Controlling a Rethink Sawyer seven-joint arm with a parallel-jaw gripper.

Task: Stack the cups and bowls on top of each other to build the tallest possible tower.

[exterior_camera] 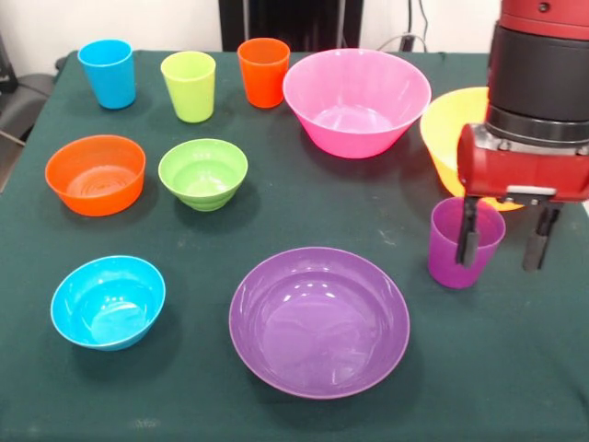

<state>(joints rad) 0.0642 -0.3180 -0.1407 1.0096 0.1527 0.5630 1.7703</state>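
The blue cup (108, 74), lime green cup (189, 86) and orange cup (263, 72) stand in a row at the far left. The purple cup (444, 250) stands at the right. The small orange bowl (95, 174), green bowl (202, 173) and blue bowl (108, 301) sit at the left. The wide purple bowl (318, 320) is at the near middle and the pink bowl (356, 101) at the far middle. The yellow bowl (449, 129) is partly hidden behind the arm. My gripper (504, 244) is open, one finger over the purple cup's mouth, the other outside its right side. Every piece stands apart and upright.
The dark green table cloth (184, 396) carries everything. The red and black arm (538, 101) comes down at the right edge. A dark chair or stand shows past the table's left edge (18, 101).
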